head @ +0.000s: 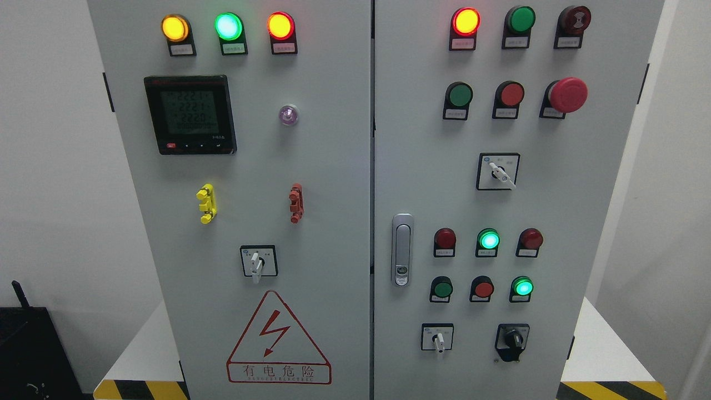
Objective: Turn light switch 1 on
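Somewhere on the cabinet (333,166) front, switch 1, but no telling which control: label print far too small to read. Best candidates low on the right door: white knob (438,337) at the bottom, lever hanging straight down, black knob (512,339) just right of it, and above them a row of green button (442,288), red button (483,288) and lit button (522,286) glowing green. Further up the same door, upper knob (498,172), lever tilted down to the right; over on the left door, left knob (257,262) above the warning sign (278,339).

Handling, judged from the look alone: nothing to lift, everything bolted to sheet metal. Rigid plastic, probably smooth and a bit slick, spring-loaded with a click. If a knob, pinch the short lever across its flat sides with two fingertips and twist; small target, easy to slip off. If a button, one fingertip square on the cap and push straight in, no grip needed. Not fragile, though a sideways shove would only skid off the dome. Worth steering wide of the stop button (567,94) at upper right and the door handle (402,250) beside the lower controls.

Now the hands: none in shot. No left hand, no right hand, no arm at either lower corner, so spread, pressed or pinching cannot be told. Nothing touching the panel, nothing held in sight
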`<action>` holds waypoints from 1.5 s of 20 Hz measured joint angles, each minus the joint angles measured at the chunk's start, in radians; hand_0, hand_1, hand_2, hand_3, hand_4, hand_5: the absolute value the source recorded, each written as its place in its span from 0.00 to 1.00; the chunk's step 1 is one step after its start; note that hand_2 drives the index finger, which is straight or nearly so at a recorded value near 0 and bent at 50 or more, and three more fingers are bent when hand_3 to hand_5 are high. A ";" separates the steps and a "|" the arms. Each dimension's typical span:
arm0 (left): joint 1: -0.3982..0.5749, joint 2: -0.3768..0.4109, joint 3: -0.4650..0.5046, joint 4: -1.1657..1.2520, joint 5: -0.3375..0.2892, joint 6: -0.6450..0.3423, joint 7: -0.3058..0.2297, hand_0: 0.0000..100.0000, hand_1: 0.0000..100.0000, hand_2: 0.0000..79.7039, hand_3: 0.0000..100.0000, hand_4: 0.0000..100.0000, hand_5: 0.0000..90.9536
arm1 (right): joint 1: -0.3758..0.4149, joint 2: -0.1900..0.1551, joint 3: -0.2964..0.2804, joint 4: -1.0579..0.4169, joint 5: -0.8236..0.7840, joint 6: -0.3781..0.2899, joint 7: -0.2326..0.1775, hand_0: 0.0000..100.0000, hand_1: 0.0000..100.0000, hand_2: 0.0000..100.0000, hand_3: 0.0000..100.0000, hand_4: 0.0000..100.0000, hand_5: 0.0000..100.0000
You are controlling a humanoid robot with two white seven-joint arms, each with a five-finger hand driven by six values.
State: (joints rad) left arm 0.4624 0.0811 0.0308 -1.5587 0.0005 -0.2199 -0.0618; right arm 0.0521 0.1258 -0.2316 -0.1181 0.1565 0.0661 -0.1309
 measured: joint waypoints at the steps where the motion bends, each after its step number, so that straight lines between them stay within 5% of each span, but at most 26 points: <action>1: -0.004 -0.002 0.002 -0.016 0.000 -0.003 0.002 0.45 0.63 0.43 0.69 0.88 0.90 | 0.000 0.000 0.000 0.000 0.000 0.000 0.000 0.50 0.00 0.00 0.00 0.00 0.00; 6: -0.027 -0.009 -0.003 -0.107 0.000 -0.007 0.036 0.43 0.69 0.46 0.71 0.89 0.92 | 0.000 0.000 0.000 0.000 0.000 0.000 0.000 0.50 0.00 0.00 0.00 0.00 0.00; 9: -0.043 -0.013 -0.010 -0.169 0.000 0.074 0.051 0.41 0.70 0.46 0.71 0.89 0.92 | 0.000 0.000 0.000 0.000 0.000 0.000 0.000 0.50 0.00 0.00 0.00 0.00 0.00; 16: -0.098 -0.027 -0.054 -0.294 0.000 0.207 0.227 0.36 0.79 0.51 0.72 0.90 0.92 | 0.000 0.000 0.000 0.000 0.000 0.000 0.000 0.50 0.00 0.00 0.00 0.00 0.00; 30: -0.282 -0.103 -0.138 -0.407 -0.045 0.359 0.313 0.23 0.81 0.64 0.81 0.92 0.93 | -0.001 0.000 0.000 0.000 0.000 0.000 0.000 0.50 0.00 0.00 0.00 0.00 0.00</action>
State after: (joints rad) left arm 0.1804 -0.0214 -0.1071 -1.9659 -0.0449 0.1394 0.2514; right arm 0.0514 0.1258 -0.2316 -0.1181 0.1565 0.0661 -0.1309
